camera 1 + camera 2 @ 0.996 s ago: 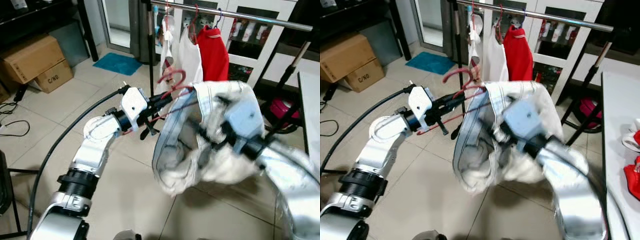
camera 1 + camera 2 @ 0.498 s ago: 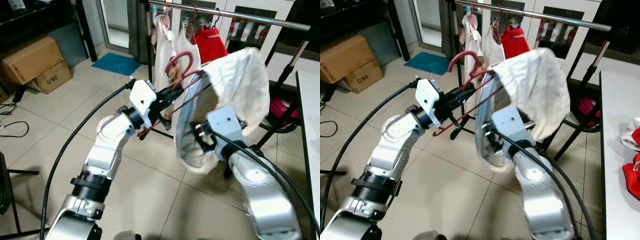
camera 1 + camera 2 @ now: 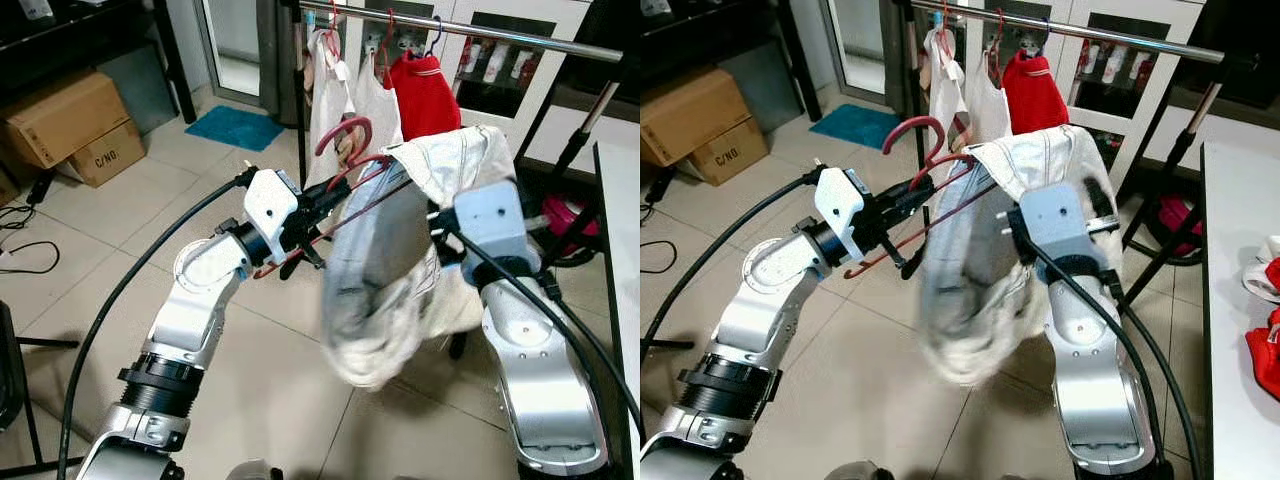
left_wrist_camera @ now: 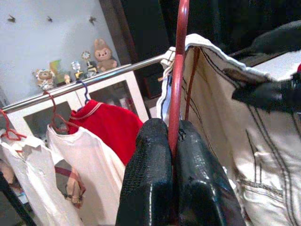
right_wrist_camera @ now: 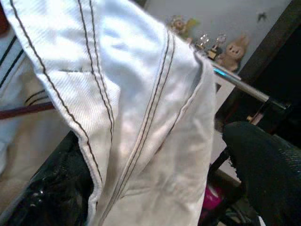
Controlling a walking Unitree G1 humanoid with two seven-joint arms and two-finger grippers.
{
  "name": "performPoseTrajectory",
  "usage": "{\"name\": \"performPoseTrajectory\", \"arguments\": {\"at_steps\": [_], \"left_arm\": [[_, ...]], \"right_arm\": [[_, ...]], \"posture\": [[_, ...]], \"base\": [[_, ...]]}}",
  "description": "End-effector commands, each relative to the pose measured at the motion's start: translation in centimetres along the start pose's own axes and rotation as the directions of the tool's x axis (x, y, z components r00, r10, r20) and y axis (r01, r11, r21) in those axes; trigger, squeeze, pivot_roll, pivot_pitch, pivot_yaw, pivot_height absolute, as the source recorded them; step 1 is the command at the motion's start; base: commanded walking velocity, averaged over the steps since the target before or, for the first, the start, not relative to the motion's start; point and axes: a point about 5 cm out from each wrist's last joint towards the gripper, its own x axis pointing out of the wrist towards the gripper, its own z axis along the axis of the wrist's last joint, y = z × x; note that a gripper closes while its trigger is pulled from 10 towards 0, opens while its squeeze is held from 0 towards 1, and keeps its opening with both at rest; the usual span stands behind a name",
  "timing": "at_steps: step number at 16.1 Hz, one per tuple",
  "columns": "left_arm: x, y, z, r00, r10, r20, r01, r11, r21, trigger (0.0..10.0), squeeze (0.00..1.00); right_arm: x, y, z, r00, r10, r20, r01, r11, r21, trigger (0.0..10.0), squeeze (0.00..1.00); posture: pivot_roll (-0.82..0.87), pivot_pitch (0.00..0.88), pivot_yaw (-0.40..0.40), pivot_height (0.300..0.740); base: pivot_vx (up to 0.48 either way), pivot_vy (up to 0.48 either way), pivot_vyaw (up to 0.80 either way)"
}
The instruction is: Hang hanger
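Left claw (image 3: 322,203) grips red hanger (image 3: 345,170) carrying white garment (image 3: 400,270)

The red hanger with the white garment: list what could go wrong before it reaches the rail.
1. The white garment is only draped over the red hanger, most of it sagging below, so it may slide off.
2. The left hand pinches just the thin hanger shoulder; the load could twist it.
3. The rail already carries a red shirt and white tops; the hook may snag them.
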Motion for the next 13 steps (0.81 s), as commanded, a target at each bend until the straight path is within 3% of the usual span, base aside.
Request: {"name": "performPoseTrajectory", "arguments": {"at_steps": [1, 4, 6, 13], "left_arm": [[0.5, 0.7, 2.2, 0.996, 0.013, 0.094, -0.016, 1.0, 0.027, 0.0, 0.0], [0.7, -0.3, 2.9, 0.989, -0.053, 0.136, 0.053, 0.999, 0.002, 0.0, 0.0], [0.7, -0.2, 3.1, 0.988, -0.058, 0.142, 0.058, 0.998, 0.003, 0.0, 0.0], [0.2, 0.1, 2.8, 0.992, -0.05, 0.112, 0.048, 0.999, 0.023, 0.0, 0.0]], "right_arm": [[0.3, -0.2, 0.2, 1.0, -0.009, 0.013, 0.009, 1.0, -0.001, 10.0, 0.0], [1.2, 0.7, -0.2, 0.999, 0.029, -0.018, -0.027, 0.997, 0.069, 10.0, 0.0], [1.9, 0.8, -0.6, 0.999, 0.034, -0.031, -0.031, 0.995, 0.09, 0.0, 0.0], [2.5, 0.4, -0.8, 0.999, 0.045, -0.024, -0.042, 0.991, 0.126, 0.0, 0.0]], "posture": [[-0.03, 0.02, 0.031, 0.74], [-0.03, 0.019, 0.037, 0.74], [-0.02, 0.017, 0.034, 0.74], [-0.02, 0.02, 0.03, 0.74]], "base": [[0.0, 0.0, 0.0], [0.0, 0.0, 0.0], [0.0, 0.0, 0.0], [0.0, 0.0, 0.0]]}}
